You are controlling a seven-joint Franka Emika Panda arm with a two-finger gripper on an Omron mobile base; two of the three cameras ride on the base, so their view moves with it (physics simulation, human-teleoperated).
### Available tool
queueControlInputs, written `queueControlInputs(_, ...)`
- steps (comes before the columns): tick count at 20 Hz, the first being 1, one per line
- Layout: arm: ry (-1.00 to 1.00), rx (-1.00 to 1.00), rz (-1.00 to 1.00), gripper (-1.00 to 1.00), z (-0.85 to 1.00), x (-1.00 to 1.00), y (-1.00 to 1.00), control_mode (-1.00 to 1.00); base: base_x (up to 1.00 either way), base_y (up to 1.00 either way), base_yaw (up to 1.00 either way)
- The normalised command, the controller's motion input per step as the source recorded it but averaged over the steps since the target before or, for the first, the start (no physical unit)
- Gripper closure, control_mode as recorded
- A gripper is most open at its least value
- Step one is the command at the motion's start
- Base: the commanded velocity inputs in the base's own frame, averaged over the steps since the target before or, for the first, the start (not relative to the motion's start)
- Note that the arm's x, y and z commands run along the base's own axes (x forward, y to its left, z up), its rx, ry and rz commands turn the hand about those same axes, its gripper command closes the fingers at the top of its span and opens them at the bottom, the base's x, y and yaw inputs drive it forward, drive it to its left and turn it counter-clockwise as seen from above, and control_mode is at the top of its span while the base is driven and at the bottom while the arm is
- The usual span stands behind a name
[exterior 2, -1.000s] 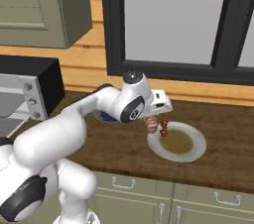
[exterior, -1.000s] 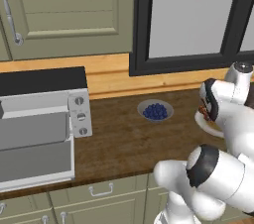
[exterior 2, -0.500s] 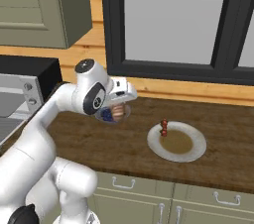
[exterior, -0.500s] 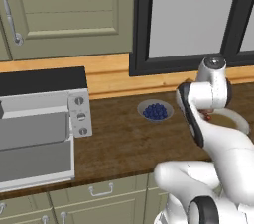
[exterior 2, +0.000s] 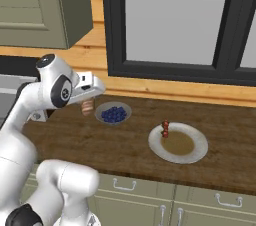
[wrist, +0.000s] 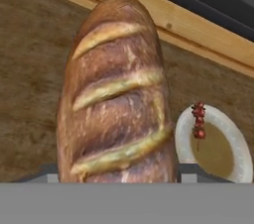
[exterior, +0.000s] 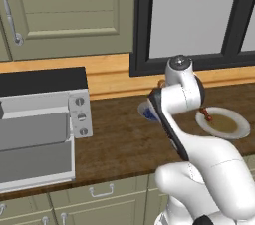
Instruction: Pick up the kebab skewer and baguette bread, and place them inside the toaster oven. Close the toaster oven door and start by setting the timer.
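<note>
The baguette [wrist: 116,99] is held between the fingers [exterior 2: 88,106], which are spread wide around its lower end; in the hand view the loaf runs away from the camera, its scored brown crust taking up the middle of the picture. In the right base view the end of the loaf is seen poking down below the hand, above the tabletop [exterior 2: 90,140] and just left of the bowl of blueberries [exterior 2: 113,114].

The skewer [exterior 2: 165,129] is lying on the white plate [exterior 2: 195,154], at the plate's rear left rim, with its dark red chunks lined up along the stick. The plate sits on the tabletop to the right of the bowl, well apart from it. In the left base view the skewer [exterior: 205,115] is seen at the rear left edge of the plate [exterior: 239,128], partly behind the arm, and the bowl [exterior: 148,114] is mostly hidden by the arm.

The toaster oven [exterior: 42,119] stands at the left end of the tabletop, well apart from the plate. Its door [exterior: 35,168] is folded down at the front, so the inside is open. Three round knobs [exterior: 81,116] are stacked on the panel at its right side. Whether anything lies inside the oven cannot be told.
</note>
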Motion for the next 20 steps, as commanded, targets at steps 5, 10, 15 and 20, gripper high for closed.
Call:
queueControlInputs(5, 0.05, -0.09, 0.18, 1.0, 0.0, 0.0, 1.0, -1.0, 0.0, 0.0, 0.0)
queueControlInputs(10, 0.0, -0.09, 0.2, 1.0, 0.0, 0.0, 1.0, -1.0, 0.0, 0.0, 0.0)
queueControlInputs(15, 0.02, -0.13, 0.17, 1.0, 0.0, 0.0, 1.0, -1.0, 0.0, 0.0, 0.0)
queueControlInputs(20, 0.09, -0.16, 0.18, 1.0, 0.0, 0.13, 1.0, -1.0, 0.0, 0.0, 0.0)
